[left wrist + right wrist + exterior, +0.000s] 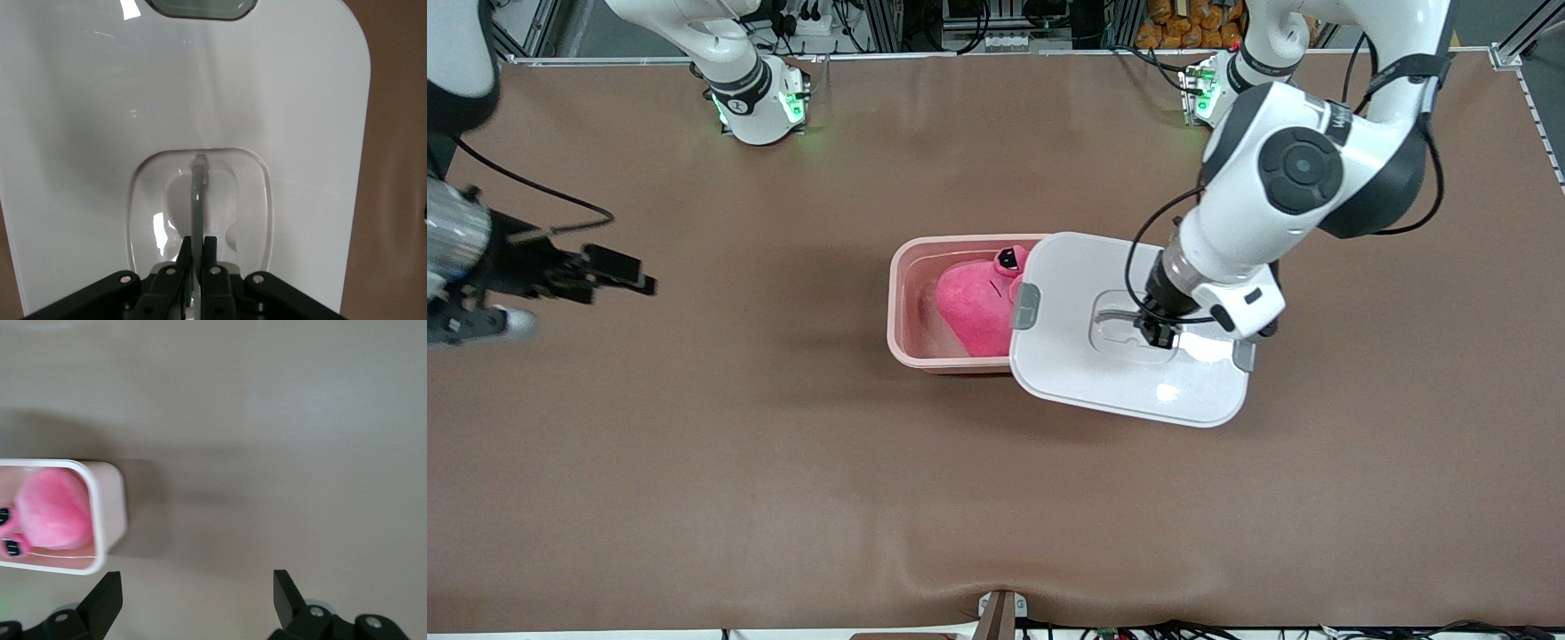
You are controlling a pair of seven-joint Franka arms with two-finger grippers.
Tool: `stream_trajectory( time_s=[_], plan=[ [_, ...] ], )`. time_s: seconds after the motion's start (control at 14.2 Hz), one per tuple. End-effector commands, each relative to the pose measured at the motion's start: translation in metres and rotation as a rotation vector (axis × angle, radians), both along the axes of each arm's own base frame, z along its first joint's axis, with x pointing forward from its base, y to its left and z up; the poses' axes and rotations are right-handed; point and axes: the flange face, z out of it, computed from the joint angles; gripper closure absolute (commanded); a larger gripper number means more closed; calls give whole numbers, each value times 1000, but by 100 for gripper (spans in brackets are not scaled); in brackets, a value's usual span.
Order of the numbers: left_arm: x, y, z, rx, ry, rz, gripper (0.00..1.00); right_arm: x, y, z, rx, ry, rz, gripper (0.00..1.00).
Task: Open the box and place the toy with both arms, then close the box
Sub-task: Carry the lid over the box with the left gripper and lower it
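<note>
The pale pink box [904, 307] stands mid-table with the bright pink toy [974, 307] lying inside it, eyes toward the robots' bases. The white lid [1112, 382] lies tilted over the box's end toward the left arm, covering part of the opening. My left gripper [1158, 331] is shut on the lid's grey handle [198, 190] in its recess; the left wrist view shows the lid [93, 133] and my left gripper [197, 245]. My right gripper [630, 272] hangs open and empty over bare table toward the right arm's end. In the right wrist view, the box [110, 513] and toy [53, 517] lie off to one side of that gripper [198, 587].
A brown mat [783, 462] covers the whole table. Both arm bases [756, 102] stand along the edge farthest from the front camera. A small clamp [1000, 613] sits at the nearest edge. A grey clip [1025, 307] on the lid overhangs the toy.
</note>
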Motion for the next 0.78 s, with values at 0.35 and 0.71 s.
stream_trajectory(
  time_s=[0.35,0.71],
  plan=[
    [-32,-80,-26,59,-15,115,100,-66,-64,21,-86,-17,-3,0],
    [-48,-116,-42,58,-19,135,100,-67,-65,13,-156,-20,-49,0]
  ],
)
